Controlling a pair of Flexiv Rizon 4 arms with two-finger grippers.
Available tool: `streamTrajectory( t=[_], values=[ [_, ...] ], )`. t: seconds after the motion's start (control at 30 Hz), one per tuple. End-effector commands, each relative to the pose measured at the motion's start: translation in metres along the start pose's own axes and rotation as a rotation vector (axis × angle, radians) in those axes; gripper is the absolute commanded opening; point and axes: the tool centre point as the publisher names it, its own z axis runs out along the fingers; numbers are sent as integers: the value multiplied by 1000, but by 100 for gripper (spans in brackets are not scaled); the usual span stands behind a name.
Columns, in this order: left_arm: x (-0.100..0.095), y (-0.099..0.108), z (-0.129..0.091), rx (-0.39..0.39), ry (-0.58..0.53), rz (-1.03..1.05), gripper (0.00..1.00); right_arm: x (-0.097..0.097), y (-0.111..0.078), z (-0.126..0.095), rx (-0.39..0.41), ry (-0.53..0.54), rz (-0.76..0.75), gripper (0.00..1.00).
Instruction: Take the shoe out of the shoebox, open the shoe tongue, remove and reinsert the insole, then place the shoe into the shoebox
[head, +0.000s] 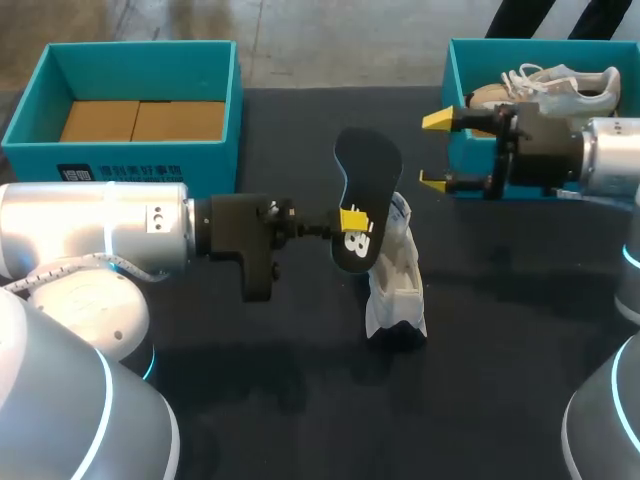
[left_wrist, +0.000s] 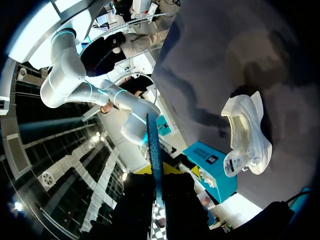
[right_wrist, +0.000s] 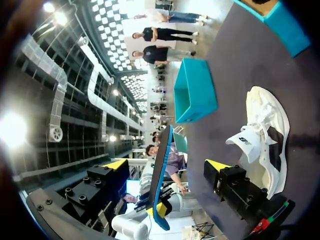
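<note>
Pinching the dark insole (head: 365, 195) near one end, the left jaws are holding it roughly level well above the white shoe (head: 398, 285). The right jaws are hanging spread and empty in front of the right shoebox (head: 455, 80). The shoe is lying out on the worktop (head: 300, 400) and the insole is out, so reinserting it and boxing the shoe seem to be what is remaining. A dark, matte surface is covering the worktop. The left shoebox (head: 215, 160) is holding brown cardboard, and the right one a second shoe (head: 560, 85).
</note>
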Motion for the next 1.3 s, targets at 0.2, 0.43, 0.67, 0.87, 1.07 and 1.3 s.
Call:
streamTrajectory(
  t=[0.2, 0.43, 0.67, 0.87, 1.07, 1.3],
  values=[
    [1, -2, 1, -6, -2, 3, 0, 4, -9, 23, -7, 1, 15, 82],
    [1, -2, 1, -6, -2, 3, 0, 5, -19, 28, -15, -3, 29, 55],
    [1, -2, 1, -6, -2, 3, 0, 5, -26, 33, -21, -5, 46, 60],
    [1, -2, 1, -6, -2, 3, 0, 10, -31, 41, -4, 9, 60, 75],
    [1, -2, 1, -6, -2, 3, 0, 17, -33, 50, 16, 12, 58, 72],
    [1, -2, 1, -6, -2, 3, 0, 24, -34, 57, 35, 12, 63, 49]
  ],
)
